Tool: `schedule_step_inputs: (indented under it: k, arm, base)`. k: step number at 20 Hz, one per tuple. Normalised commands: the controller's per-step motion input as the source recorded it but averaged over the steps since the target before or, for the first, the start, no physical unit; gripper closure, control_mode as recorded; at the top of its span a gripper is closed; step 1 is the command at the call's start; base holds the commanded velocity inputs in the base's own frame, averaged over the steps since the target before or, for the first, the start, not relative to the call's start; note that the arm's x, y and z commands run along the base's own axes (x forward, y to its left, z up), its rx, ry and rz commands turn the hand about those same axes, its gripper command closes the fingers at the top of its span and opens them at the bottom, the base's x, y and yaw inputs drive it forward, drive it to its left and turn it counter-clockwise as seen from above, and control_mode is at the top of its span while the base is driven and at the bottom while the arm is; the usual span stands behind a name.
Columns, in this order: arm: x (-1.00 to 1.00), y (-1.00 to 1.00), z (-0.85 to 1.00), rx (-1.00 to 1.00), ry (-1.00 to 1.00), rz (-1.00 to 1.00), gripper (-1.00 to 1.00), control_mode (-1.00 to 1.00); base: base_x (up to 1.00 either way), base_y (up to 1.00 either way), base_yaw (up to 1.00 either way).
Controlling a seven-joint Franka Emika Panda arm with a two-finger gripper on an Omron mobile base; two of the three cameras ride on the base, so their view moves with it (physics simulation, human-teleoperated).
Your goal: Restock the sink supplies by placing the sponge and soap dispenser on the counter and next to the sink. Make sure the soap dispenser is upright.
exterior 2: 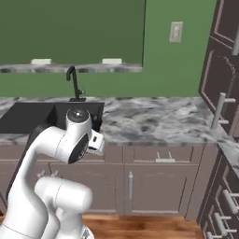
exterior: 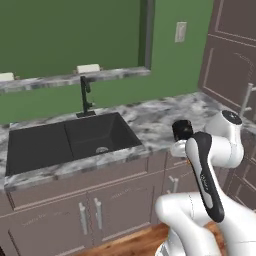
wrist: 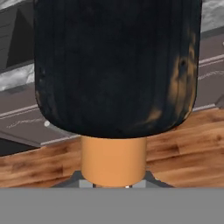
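Soap dispenser [wrist: 114,70] held close before the hand camera, in front of the counter [exterior: 160,117] edge.

In the hand view the bottle runs lengthwise up the picture: its orange neck sits nearest, at the base of the picture between the finger tips, and its dark rounded body swells away from the hand; the gripper appears clenched on that orange end, though the fingers themselves are mostly hidden. Beyond the bottle lie wooden floor, cabinet fronts and a strip of marbled counter. In the left base view the white arm is folded, elbow high, with the dark end of the bottle [exterior: 182,130] poking out over the counter's front edge, right of the black sink [exterior: 70,140]. Farther back stands the slim faucet [exterior: 85,97] before the green wall.
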Motion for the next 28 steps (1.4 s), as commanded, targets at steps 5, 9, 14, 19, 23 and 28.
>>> schedule_step_inputs:
  k: [5,9,14,19,23,28]
  arm:
    - [0.0,0.0,0.0,0.0,0.0,0.0,1.0,1.0]
    - [0.0,0.0,0.0,0.0,0.0,0.0,1.0,1.0]
    - [0.0,0.0,0.0,0.0,0.0,0.0,1.0,1.0]
    - [0.0,0.0,0.0,0.0,0.0,0.0,1.0,1.0]
    - [0.0,0.0,0.0,0.0,0.0,0.0,1.0,1.0]
    - [0.05,-0.16,0.0,-0.02,0.0,0.17,1.0,-1.0]
  base:
    - [0.5,-0.39,0.19]
    - [0.49,-0.39,0.15]
    - [0.44,-0.43,0.12]
    - [0.49,-0.34,0.14]
    - [0.52,-0.13,0.18]
    - [0.05,-0.11,0.1]
